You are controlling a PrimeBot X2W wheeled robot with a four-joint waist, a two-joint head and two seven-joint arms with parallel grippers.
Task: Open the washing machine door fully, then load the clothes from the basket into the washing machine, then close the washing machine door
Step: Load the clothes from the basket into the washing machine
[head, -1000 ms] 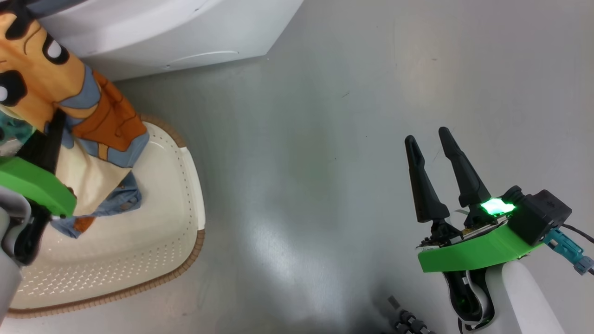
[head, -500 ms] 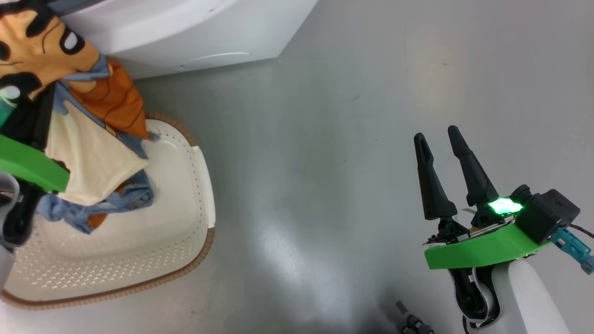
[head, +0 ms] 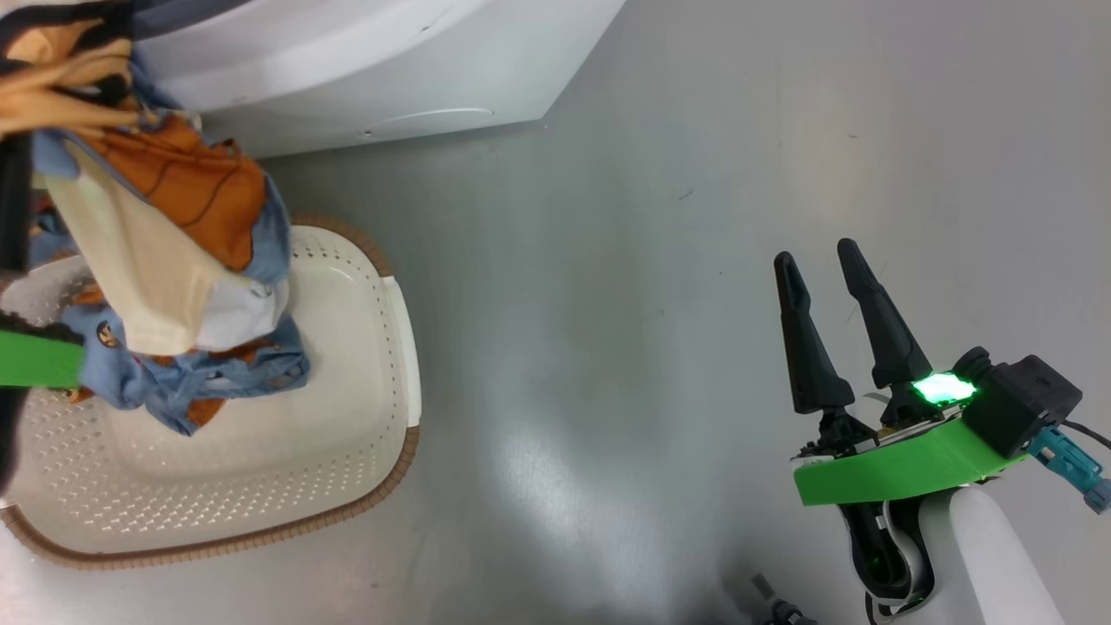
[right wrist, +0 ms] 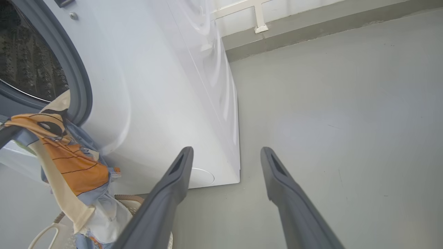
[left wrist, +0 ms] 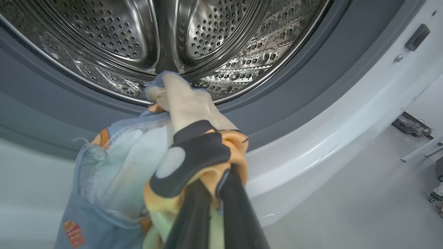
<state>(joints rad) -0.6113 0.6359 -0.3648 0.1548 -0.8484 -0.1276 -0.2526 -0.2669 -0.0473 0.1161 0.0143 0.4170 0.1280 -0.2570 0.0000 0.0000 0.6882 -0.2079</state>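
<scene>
A: What has the left gripper (left wrist: pixel 214 186) got?

B: Its two dark fingers are pinched together on the clothes (left wrist: pixel 193 152); a bunch of light blue, orange and cream pieces, with a black-and-orange cartoon print right at the tips.

A: And where is that bunch?

B: Held up in front of the washing machine (right wrist: pixel 166 86), at the lower edge of its opening; in the left wrist view a cream end lies across the lip of the steel drum (left wrist: pixel 131 41), with the grey gasket (left wrist: pixel 311 69) curving round behind; the drum itself looks bare.

A: Does it hang free?

B: Mostly; from the head it trails down over the far left part of the cream basket (head: pixel 382 486), a blue piece lowest; I cannot tell whether that piece touches the perforated bottom.

A: The basket's place?

B: On the grey floor (head: pixel 651 304), just before the machine's front, near the round service flap (right wrist: pixel 202 177).

A: The right gripper (head: pixel 815 252)?

B: Fingers spread wide, holding nothing; it hovers above bare floor, well apart from basket and clothes.
</scene>
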